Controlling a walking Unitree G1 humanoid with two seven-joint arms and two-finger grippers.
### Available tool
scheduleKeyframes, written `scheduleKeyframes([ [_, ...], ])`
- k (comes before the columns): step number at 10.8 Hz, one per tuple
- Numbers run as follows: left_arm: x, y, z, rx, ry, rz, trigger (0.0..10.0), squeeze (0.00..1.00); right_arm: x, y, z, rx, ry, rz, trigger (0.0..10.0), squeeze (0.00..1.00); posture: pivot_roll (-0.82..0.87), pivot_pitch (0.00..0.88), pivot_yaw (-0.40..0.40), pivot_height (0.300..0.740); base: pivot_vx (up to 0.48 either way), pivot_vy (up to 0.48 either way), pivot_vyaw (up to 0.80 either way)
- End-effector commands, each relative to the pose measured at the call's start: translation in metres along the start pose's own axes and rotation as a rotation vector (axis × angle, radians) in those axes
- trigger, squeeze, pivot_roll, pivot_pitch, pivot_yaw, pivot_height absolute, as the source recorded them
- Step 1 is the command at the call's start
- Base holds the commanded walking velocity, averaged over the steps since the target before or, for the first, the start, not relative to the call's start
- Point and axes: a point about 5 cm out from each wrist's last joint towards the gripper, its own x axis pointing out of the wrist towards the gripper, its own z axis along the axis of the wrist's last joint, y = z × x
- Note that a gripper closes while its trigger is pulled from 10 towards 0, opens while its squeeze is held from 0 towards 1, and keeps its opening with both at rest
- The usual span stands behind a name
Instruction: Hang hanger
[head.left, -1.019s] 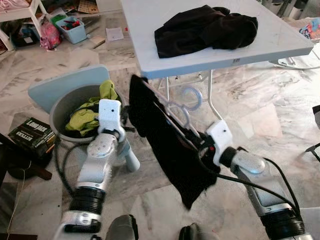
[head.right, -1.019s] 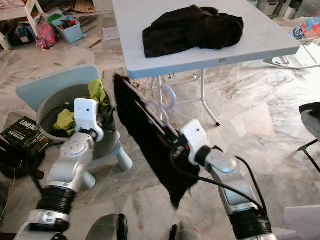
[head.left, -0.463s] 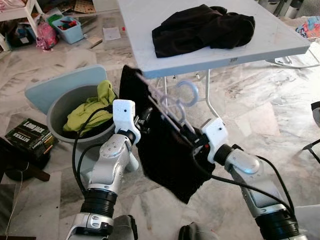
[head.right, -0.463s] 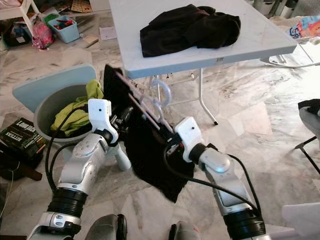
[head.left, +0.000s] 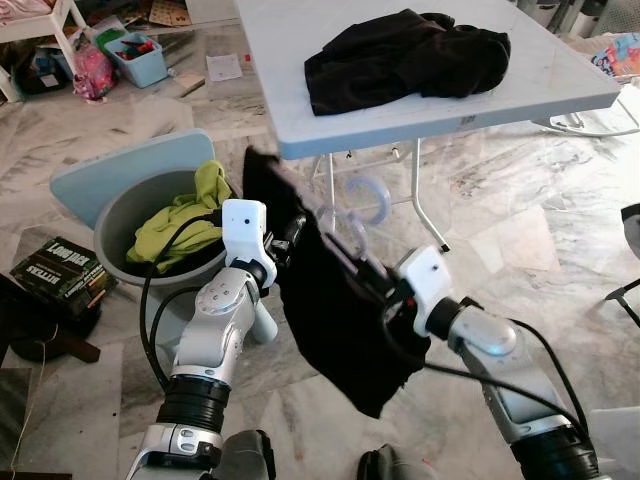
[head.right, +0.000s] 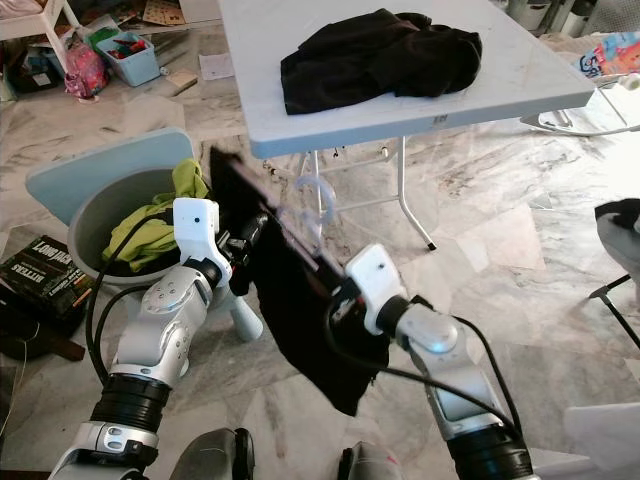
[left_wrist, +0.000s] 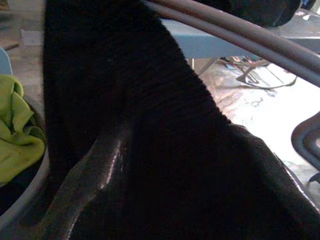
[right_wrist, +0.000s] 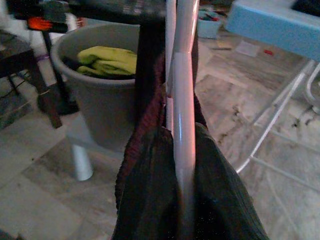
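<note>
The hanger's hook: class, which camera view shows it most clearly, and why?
The left eye view: the hanger's hook curls in full against the floor, above the black garment. The right eye view shows it paler. The right wrist view shows the hanger's pale bar; the left wrist view shows mostly dark cloth.

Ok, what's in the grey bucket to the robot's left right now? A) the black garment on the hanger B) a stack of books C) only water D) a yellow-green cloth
D: the grey bucket holds a crumpled yellow-green cloth, while the black garment hangs on the hanger held up between the two arms.
</note>
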Motion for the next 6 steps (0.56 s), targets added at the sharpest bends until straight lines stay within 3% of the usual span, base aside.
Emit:
scheduleKeyframes([
  [1, 0.0013, -0.0006, -0.0026, 0.021, 0.033, -0.004, 10.0, 1.00, -0.0002, 0.0043, 0.0136, -0.049, -0.064, 0.050, 10.0, 0.00, -0.07, 0.073, -0.003, 0.740, 0.000, 0.000, 0.00],
  [4, 0.0001, -0.0006, -0.0105, 0.033, 0.076, -0.005, 10.0, 1.00, -0.0052, 0.0108, 0.0209, -0.029, -0.086, 0.154, 10.0, 0.00, -0.07, 0.073, -0.003, 0.740, 0.000, 0.000, 0.00],
  [6, 0.0020, -0.0046, -0.0083, 0.028, 0.073, -0.020, 10.0, 1.00, -0.0057, 0.0113, 0.0156, -0.048, -0.063, 0.155, 10.0, 0.00, -0.07, 0.075, -0.005, 0.740, 0.000, 0.000, 0.00],
])
